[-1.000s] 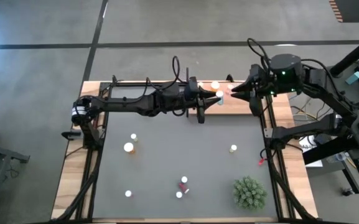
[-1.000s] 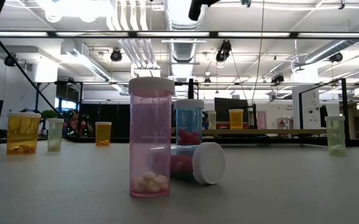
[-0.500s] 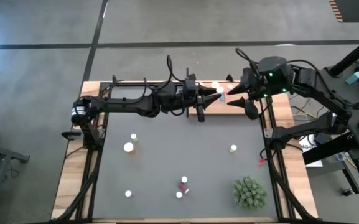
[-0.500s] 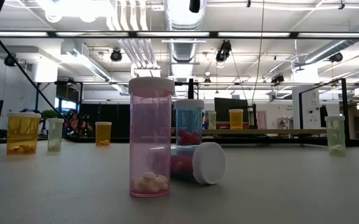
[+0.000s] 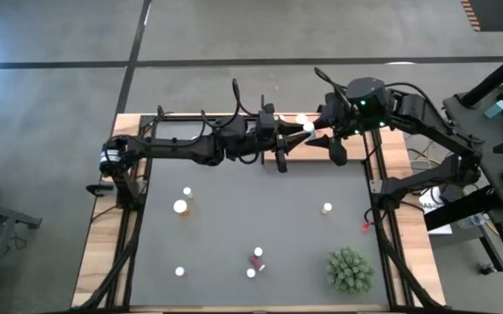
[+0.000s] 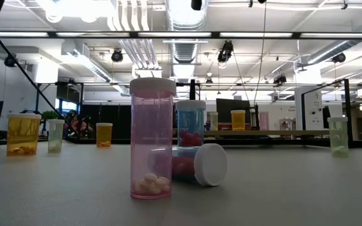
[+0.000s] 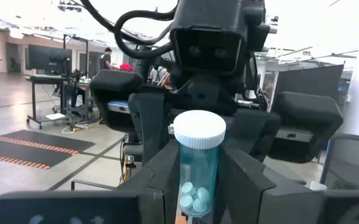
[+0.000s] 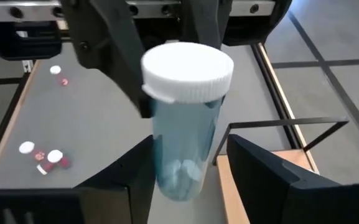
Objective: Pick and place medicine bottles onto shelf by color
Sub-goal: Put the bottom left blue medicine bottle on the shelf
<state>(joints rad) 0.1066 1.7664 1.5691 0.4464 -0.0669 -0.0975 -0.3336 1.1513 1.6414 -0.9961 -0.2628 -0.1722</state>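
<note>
We see both arms meeting over the shelf (image 5: pixel 356 146) at the far edge of the surface, passing 1 bottle between them. The left gripper (image 5: pixel 303 135) has its jaws closed on a pale blue-green bottle (image 7: pixel 199 167) with a white cap, held upright above the shelf. The right gripper (image 5: pixel 321 138) faces it with its jaws spread either side of that same bottle (image 8: pixel 185 130); we cannot tell whether they touch it yet.

We judge the task to be at an early stage. At least 1 white cap (image 5: pixel 301 119) already sits on the shelf, just beside the grippers, though the arms hide the rest of the board. About 7 bottles are left on the dark mat (image 5: pixel 225 222): 2 at the left (image 5: pixel 181 207), 1 near the right (image 5: pixel 327 208), 1 at the near left (image 5: pixel 180 271) and 3 clustered in the near middle (image 5: pixel 257 256), 1 of them lying on its side (image 6: pixel 196 164).
</note>
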